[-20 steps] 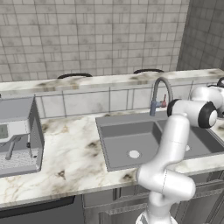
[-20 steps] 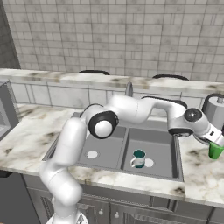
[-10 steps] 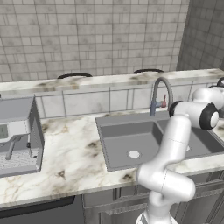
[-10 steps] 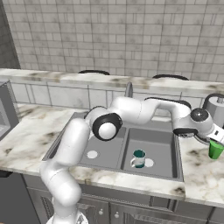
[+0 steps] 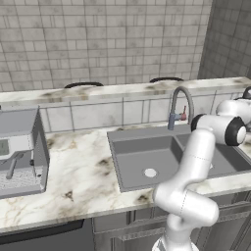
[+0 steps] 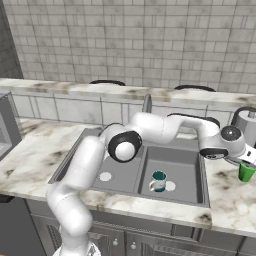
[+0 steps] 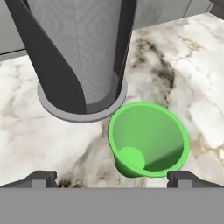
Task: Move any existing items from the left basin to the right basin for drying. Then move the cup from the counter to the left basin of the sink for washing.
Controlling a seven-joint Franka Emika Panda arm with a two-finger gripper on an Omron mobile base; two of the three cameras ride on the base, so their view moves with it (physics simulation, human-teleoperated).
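A small teal cup [image 6: 159, 181] stands upright in the right basin [image 6: 180, 162] of the grey sink, beside its drain. The left basin [image 6: 95, 162] holds just its pale drain, as the left base view also shows [image 5: 142, 157]. A bright green cup [image 6: 246, 171] stands on the marble counter [image 6: 230, 200] right of the sink. My gripper [image 6: 243, 161] hovers just above it, open. Looking along the hand, the green cup [image 7: 148, 138] sits upright between and slightly ahead of the two fingertips [image 7: 41, 178], which do not touch it.
A grey paper-towel holder [image 7: 81, 52] stands right behind the green cup, also seen at the counter's right end [image 6: 245, 122]. The curved tap [image 5: 179, 105] rises behind the sink. A coffee machine [image 5: 19, 152] sits far left on the counter.
The hand has crept a little further right and down toward the green cup. The jaws stay open and the teal cup has not moved.
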